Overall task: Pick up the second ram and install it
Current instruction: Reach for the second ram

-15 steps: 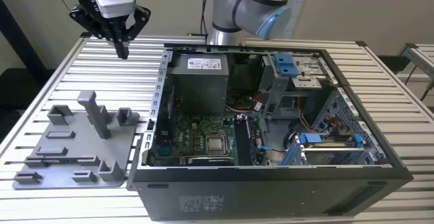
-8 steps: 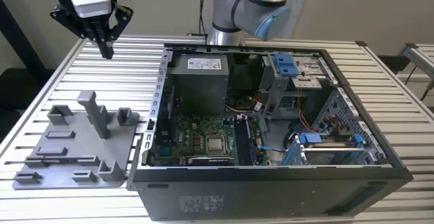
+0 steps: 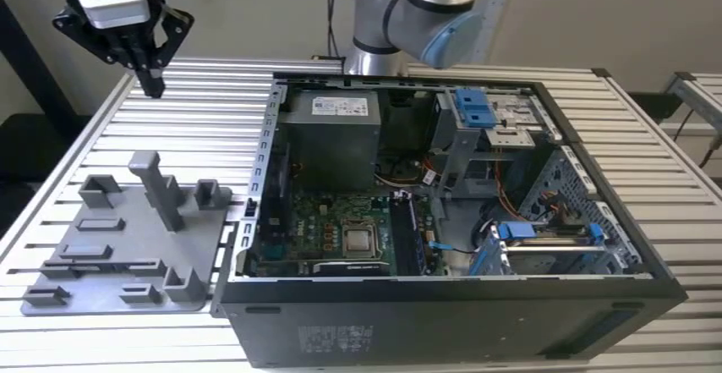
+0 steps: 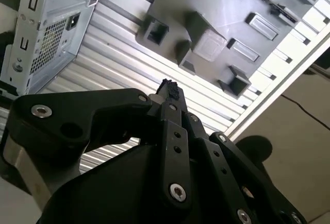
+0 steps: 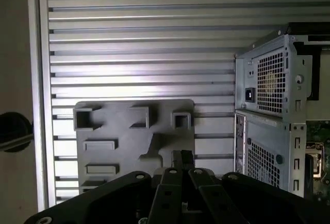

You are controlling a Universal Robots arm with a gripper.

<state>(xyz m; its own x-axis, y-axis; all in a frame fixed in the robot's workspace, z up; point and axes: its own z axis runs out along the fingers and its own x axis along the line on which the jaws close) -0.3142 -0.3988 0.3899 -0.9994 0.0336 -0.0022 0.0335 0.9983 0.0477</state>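
Observation:
My gripper [image 3: 150,84] hangs high over the slatted table at the exterior view's far left, behind the grey holder plate [image 3: 135,238]. Its dark fingers are shut to a point, with nothing between them. In both wrist views the closed fingertips [image 4: 169,87] [image 5: 181,158] point down toward the holder plate [image 4: 221,2] [image 5: 129,141], well above it. The plate carries several grey blocks and one tall upright post [image 3: 158,189]. The second ram stands in the plate's slots. The open computer case [image 3: 451,314] lies to the exterior view's right of the plate, its motherboard [image 3: 338,238] exposed.
The arm's base and blue joints [image 3: 412,18] stand behind the case. A power supply box [image 3: 330,136] and blue-tabbed drive cages [image 3: 542,238] fill the case. The case's vented rear wall [image 5: 268,80] [image 4: 46,28] is close to the holder plate. The table edge [image 5: 41,105] runs beside the plate.

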